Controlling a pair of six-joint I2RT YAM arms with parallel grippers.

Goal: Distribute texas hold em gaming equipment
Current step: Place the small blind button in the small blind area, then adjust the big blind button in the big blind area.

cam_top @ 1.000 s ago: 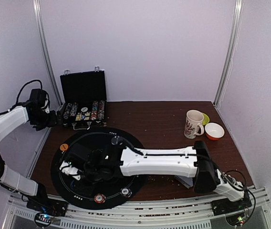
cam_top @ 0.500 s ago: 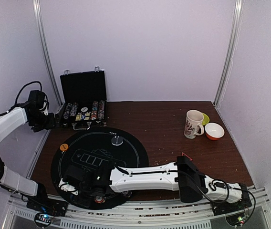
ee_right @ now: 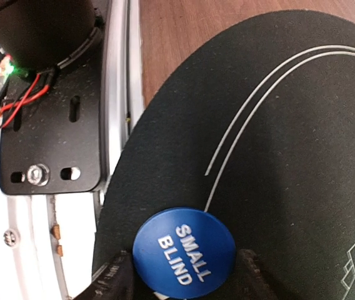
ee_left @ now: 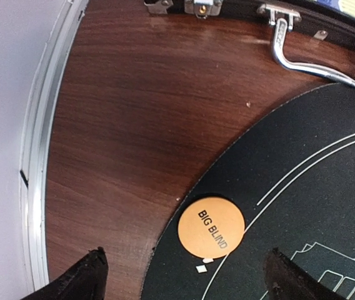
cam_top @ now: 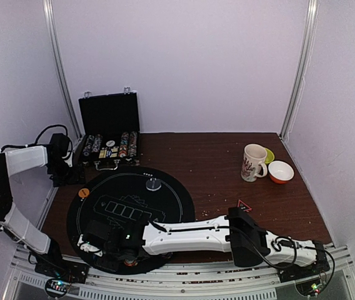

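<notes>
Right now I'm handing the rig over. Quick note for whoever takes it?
Left tool: open and empty, above the orange BIG BLIND disc, which lies at the left rim of the round black mat.
Right tool: fingers flank the blue SMALL BLIND disc, flat on the mat's near-left edge. Gripping or released, unclear.
Clear grey disc: on the mat's far side.
Done: those three discs are on the mat.
Left: pull the right tool clear, then deal the cards. None are seen, and the right arm hides the near rim. The open chip case stands behind the mat.
</notes>
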